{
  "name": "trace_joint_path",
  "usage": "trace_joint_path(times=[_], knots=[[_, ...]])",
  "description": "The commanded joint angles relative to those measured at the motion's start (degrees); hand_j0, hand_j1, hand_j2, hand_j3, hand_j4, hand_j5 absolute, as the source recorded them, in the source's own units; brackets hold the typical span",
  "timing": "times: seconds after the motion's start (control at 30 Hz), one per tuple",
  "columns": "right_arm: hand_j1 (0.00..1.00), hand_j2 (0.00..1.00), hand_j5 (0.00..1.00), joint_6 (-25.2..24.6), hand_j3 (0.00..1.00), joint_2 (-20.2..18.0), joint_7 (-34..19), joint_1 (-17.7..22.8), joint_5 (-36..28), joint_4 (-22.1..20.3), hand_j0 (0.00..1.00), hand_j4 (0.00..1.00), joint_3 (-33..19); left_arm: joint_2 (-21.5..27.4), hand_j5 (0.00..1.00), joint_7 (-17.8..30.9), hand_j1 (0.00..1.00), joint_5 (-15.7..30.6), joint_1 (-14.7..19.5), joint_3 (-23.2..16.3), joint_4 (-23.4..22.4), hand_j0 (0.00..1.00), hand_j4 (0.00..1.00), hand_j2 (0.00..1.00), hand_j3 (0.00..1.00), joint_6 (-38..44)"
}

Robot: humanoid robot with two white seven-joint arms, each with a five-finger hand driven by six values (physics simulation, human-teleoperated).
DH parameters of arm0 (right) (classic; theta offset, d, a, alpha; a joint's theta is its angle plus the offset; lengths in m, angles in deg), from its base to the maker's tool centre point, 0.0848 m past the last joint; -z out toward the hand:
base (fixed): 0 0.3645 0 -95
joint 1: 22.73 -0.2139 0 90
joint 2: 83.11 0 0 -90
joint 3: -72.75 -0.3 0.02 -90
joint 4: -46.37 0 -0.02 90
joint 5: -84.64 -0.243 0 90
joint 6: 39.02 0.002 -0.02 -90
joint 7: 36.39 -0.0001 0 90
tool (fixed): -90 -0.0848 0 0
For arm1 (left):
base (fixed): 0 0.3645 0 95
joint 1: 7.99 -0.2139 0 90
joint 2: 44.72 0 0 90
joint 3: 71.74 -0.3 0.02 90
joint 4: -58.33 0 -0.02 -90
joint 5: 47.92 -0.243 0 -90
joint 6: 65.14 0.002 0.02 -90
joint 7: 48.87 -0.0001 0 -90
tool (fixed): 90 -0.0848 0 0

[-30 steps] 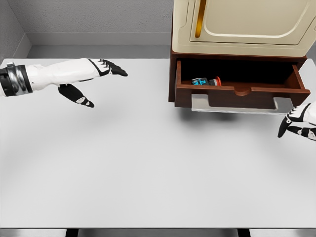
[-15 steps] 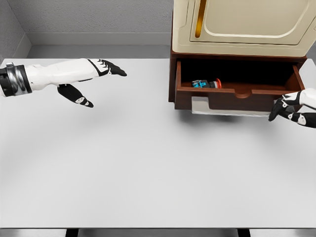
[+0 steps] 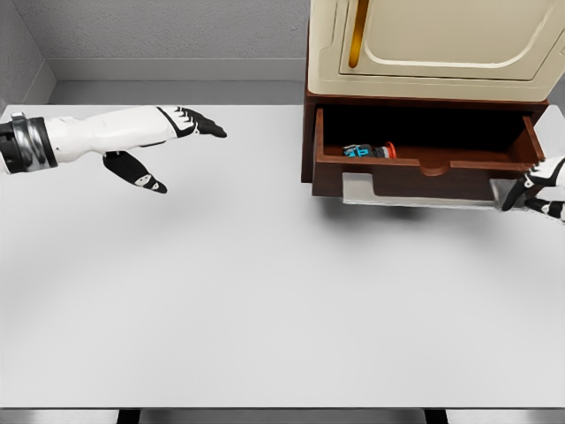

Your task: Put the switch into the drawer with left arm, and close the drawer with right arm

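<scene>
Fingers of left hand [image 3: 168, 132] extending spread and flat, gripping nothing, above the white table [image 3: 265, 300] near its far left edge.

Right hand [image 3: 540, 187] is showing at the right frame border, just beside the drawer [image 3: 424, 168] front's right corner; its finger state cannot be determined. Switch [image 3: 366, 150] is lying inside the open drawer, left of centre. Cream cabinet [image 3: 433, 44] is sitting above. Wide bare tabletop is separating the two hands.
</scene>
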Motion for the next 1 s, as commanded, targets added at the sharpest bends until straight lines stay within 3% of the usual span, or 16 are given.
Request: trace_joint_path(times=[0.0, 0.2, 0.4, 0.53, 0.63, 0.97], knots=[[0.47, 0.47, 0.47, -0.2, 0.47, 0.0, 0.0, 0.5, -0.6, -2.8, 0.47, 0.47, -7.0, 0.0, 1.00, 0.0, 1.00, 0.4, 0.0, 0.0, 0.0, 1.00, 1.00, 1.00, 1.00, 0.1], [0.45, 0.45, 0.45, -0.2, 0.45, -0.5, 0.0, 9.6, -0.5, -3.1, 0.45, 0.45, -9.6, 0.0, 1.00, 0.0, 1.00, 0.4, 0.0, 0.0, 0.0, 1.00, 1.00, 1.00, 1.00, 0.1], [0.44, 0.44, 0.44, -0.2, 0.44, -1.8, 0.0, 14.6, -0.3, -3.1, 0.44, 0.44, -8.6, 0.0, 1.00, 0.0, 1.00, 0.4, 0.0, 0.0, 0.0, 1.00, 1.00, 1.00, 1.00, 0.1], [0.44, 0.44, 0.44, -0.2, 0.44, -2.5, 0.0, 12.5, 1.2, -3.1, 0.44, 0.44, -2.8, 0.0, 1.00, 0.0, 1.00, 0.4, -0.1, 0.0, -0.6, 1.00, 1.00, 1.00, 1.00, 0.1], [0.44, 0.44, 0.44, -0.2, 0.44, -2.2, 0.0, 8.0, 2.8, -3.1, 0.44, 0.44, 3.7, 0.0, 1.00, -0.1, 1.00, 0.4, -0.2, 0.0, -0.7, 1.00, 1.00, 1.00, 1.00, 0.1], [0.45, 0.45, 0.45, -0.2, 0.45, -2.3, 0.0, 1.4, 2.6, -3.0, 0.45, 0.45, 4.5, 0.0, 1.00, -0.1, 1.00, 0.5, -0.7, 0.0, -1.3, 1.00, 1.00, 1.00, 1.00, 0.1]])
